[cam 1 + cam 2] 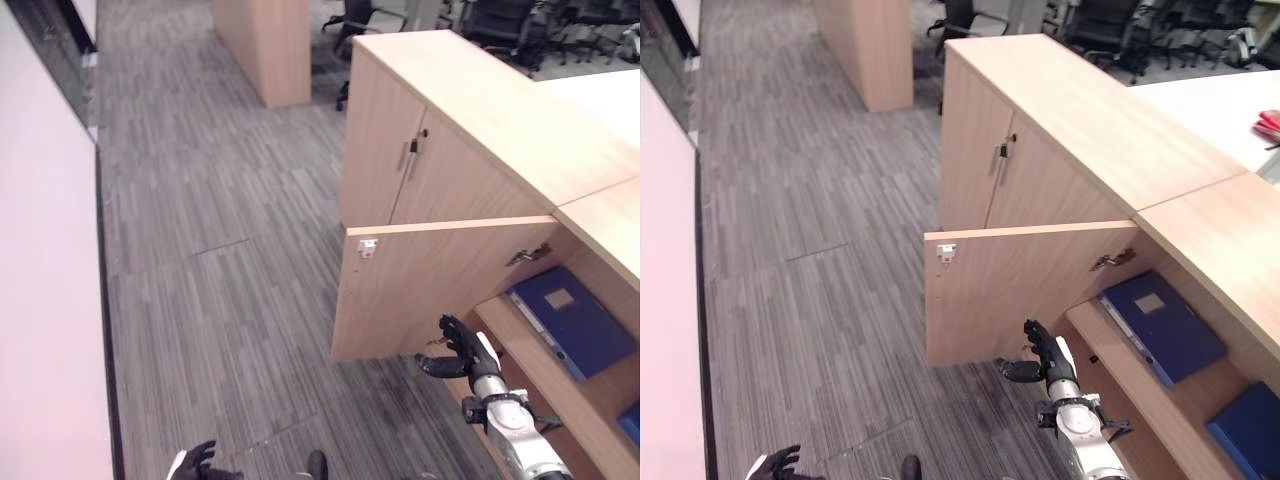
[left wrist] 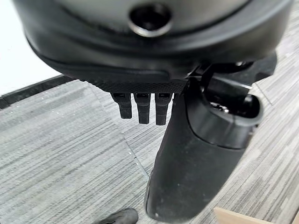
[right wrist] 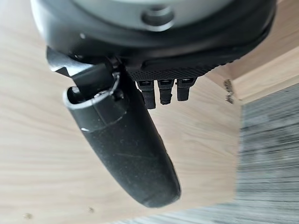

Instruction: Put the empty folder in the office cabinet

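A dark blue folder [image 1: 570,320] lies flat on the shelf inside the open lower compartment of the light wood office cabinet [image 1: 500,110]. The compartment's door [image 1: 430,290] stands swung out toward the aisle. My right hand [image 1: 455,350] hovers just in front of the shelf, beside the door's inner face [image 3: 42,154], with fingers relaxed and open and nothing in them. My left hand [image 1: 195,462] hangs low over the carpet [image 2: 56,158], open and empty.
A second blue item [image 1: 1250,430] sits on the same shelf at the right. Two closed cabinet doors with metal handles [image 1: 410,155] adjoin the open one. A white wall [image 1: 40,300] runs along the left. Another wooden unit [image 1: 270,45] and office chairs [image 1: 500,25] stand at the back.
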Robot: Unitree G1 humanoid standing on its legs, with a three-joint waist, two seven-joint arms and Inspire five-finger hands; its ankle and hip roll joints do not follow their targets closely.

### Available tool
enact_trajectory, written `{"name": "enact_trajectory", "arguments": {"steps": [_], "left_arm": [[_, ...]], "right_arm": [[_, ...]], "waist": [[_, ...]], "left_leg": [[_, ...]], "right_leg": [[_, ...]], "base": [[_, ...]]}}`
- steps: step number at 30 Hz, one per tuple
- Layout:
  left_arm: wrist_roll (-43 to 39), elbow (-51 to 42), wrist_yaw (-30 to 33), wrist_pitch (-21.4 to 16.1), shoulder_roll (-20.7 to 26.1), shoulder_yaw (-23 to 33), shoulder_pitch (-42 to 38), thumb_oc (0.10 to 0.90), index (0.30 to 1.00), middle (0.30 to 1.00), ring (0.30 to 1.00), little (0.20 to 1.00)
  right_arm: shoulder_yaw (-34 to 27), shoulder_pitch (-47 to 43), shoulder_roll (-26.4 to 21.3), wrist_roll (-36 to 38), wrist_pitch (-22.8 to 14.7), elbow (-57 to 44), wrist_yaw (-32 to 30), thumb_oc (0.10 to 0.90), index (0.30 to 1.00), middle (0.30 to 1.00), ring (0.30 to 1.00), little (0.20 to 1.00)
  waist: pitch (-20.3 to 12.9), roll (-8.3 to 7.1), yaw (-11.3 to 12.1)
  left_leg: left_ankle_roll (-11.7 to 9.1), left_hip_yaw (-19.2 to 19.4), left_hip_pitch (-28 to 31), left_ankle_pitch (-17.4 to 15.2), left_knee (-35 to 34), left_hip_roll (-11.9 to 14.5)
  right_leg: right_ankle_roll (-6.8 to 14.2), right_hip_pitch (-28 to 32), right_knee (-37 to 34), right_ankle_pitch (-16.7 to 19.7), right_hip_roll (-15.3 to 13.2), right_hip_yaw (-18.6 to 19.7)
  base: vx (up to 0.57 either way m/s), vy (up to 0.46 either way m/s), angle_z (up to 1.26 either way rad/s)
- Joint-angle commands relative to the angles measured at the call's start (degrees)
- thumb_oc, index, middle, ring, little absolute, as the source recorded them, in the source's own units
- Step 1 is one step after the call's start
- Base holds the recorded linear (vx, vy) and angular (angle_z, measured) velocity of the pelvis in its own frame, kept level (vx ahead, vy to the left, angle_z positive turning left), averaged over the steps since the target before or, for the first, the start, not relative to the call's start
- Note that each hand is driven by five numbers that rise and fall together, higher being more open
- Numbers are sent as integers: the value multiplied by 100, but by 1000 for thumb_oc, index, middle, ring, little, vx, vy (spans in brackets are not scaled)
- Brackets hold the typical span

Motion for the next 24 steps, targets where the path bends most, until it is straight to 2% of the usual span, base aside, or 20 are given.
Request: {"name": "enact_trajectory", "arguments": {"steps": [1,4,14,24], "left_arm": [[44,-117,233,-120,197,115,-127,800,900,900,900,900],[-98,-218,245,-129,97,240,-64,800,900,900,900,900],[-251,-975,265,-238,-10,33,-1,800,900,900,900,900],[-473,-1849,370,-340,10,-156,-265,800,900,900,900,900]], "right_arm": [[-552,-344,-58,-82,-415,-328,-141,800,900,900,900,900],[-615,-173,-42,-180,-353,-237,-146,800,900,900,900,900],[-551,-196,-8,-333,-326,40,-280,800,900,900,900,900],[-290,3,356,-289,-227,856,-241,800,900,900,900,900]], "waist": [[-13,-125,139],[-120,-144,172],[-182,-143,265],[-220,-100,141]], "left_leg": [[-736,122,198,-672,39,44],[-753,82,164,-649,20,50],[-788,38,238,-618,-47,65],[-818,120,294,-628,-48,99]], "right_leg": [[82,53,-148,389,-40,92],[107,200,-411,499,-18,155],[70,611,-848,523,30,70],[64,748,-1035,576,41,72]], "base": [[27,-60,87],[84,-65,28],[22,-34,-4],[-1,-22,1]]}}
